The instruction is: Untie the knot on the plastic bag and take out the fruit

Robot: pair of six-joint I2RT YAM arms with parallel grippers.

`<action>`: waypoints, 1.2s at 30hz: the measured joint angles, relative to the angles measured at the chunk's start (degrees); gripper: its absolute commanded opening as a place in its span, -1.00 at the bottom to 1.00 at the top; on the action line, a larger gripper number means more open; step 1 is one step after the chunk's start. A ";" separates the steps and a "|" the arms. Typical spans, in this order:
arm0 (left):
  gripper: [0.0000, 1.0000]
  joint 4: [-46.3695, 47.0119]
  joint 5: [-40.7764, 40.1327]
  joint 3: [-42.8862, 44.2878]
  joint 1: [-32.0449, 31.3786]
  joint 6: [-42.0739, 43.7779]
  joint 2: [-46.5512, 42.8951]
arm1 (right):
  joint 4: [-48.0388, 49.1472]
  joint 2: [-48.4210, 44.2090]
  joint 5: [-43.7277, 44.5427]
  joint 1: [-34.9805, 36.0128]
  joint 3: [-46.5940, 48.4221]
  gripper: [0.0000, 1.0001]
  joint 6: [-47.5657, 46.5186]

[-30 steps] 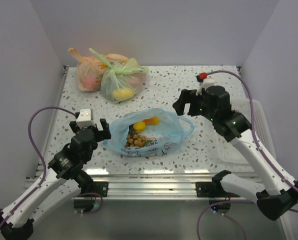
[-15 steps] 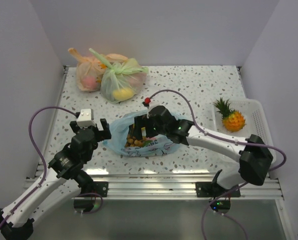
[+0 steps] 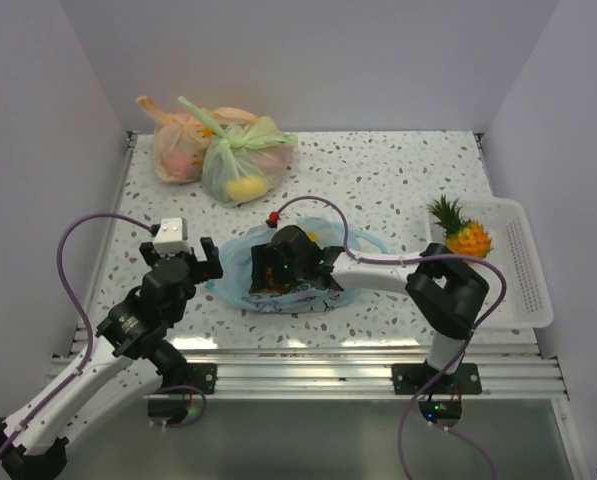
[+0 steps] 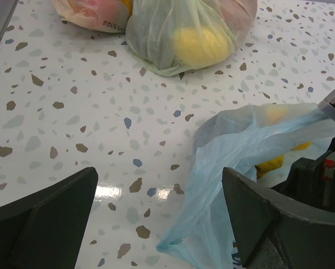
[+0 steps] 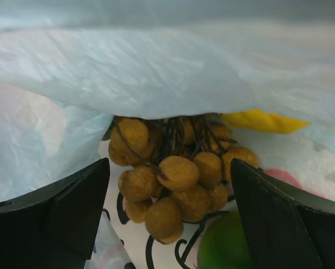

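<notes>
The light blue plastic bag point(image 3: 350, 262) lies open at mid-table; no knot shows. My right gripper point(image 3: 269, 272) is inside its mouth, open, with its fingers either side of the bunch of tan berries point(image 5: 175, 179), not touching them. A yellow piece point(image 5: 262, 120) lies behind the berries and a green fruit point(image 5: 226, 246) in front, under the bag's film point(image 5: 167, 73). The orange pineapple point(image 3: 465, 235) stands in the white tray point(image 3: 523, 290). My left gripper point(image 3: 193, 262) is open and empty, just left of the bag's edge point(image 4: 212, 218), also seen in its own view point(image 4: 159, 207).
A green bag point(image 3: 243, 160) and an orange bag point(image 3: 176, 150), both knotted with fruit inside, sit at the back left. The green bag point(image 4: 184, 33) and orange bag point(image 4: 83, 8) also show in the left wrist view. The right arm's body point(image 4: 319, 174) lies over the blue bag.
My right arm swung from up near the tray side down into the blue bag's mouth and pushed further left inside it. The left arm has not moved.
</notes>
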 measured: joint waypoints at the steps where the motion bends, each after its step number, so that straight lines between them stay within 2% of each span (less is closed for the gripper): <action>1: 0.96 0.02 0.02 0.00 0.00 0.00 0.00 | 0.79 0.50 -0.07 0.00 0.74 0.80 0.11; 4: 0.96 0.02 0.04 0.00 0.00 0.00 0.00 | 2.32 2.12 -0.37 0.04 1.88 0.65 0.11; 6: 0.96 0.04 0.04 0.00 0.00 0.02 0.00 | 2.99 2.75 -0.35 0.02 2.05 0.47 0.13; 7: 0.96 0.04 0.04 0.00 0.00 0.02 0.00 | 3.26 2.86 -0.42 0.02 2.08 0.21 0.09; 9: 0.96 0.07 0.04 0.00 0.00 0.02 0.00 | 3.50 3.08 -0.90 0.04 2.08 -0.12 0.11; 10: 0.96 0.09 0.04 0.00 0.00 0.02 0.00 | 3.50 3.17 -1.14 0.04 2.08 -0.43 0.20; 14: 0.96 0.22 0.04 0.00 0.00 0.02 0.00 | 4.11 2.95 -1.40 0.02 2.08 -0.87 -0.15; 17: 0.96 0.26 0.04 0.00 0.00 0.02 -0.09 | 2.95 2.03 -1.33 0.09 2.08 -1.00 -1.01; 36: 0.96 0.33 0.02 0.00 0.00 0.44 -0.15 | -28.02 -12.87 4.24 0.24 13.03 -1.00 -18.21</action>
